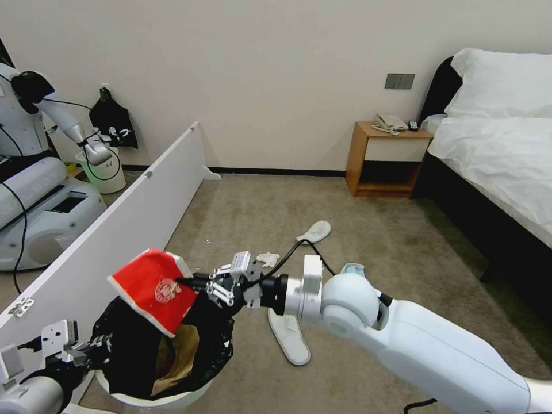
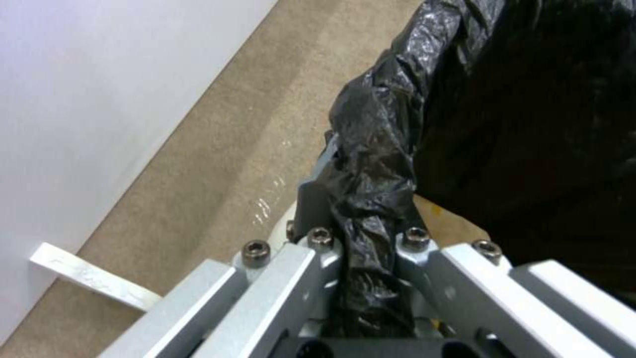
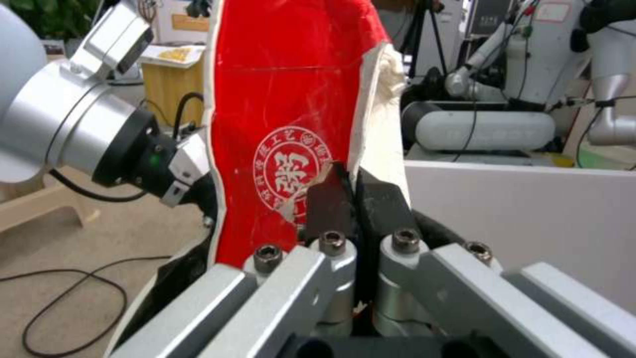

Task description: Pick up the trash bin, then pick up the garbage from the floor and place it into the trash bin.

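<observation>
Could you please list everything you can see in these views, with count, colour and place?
trash bin: one, white with black liner, floor lower left
red packet: one, over the bin
brown paper bag: one, inside bin
slippers: two, white, on carpet
tissue: one, white, carpet
nightstand: one, wooden, beside bed
bed: one, white, right
white panel: one, left
left gripper: clamped on the bin's liner
right gripper: pinching the packet

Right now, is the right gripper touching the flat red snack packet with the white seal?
Touching. The right wrist view shows the right gripper with its dark fingertips shut on the edge of the red snack packet, held above the black-lined white trash bin.
</observation>
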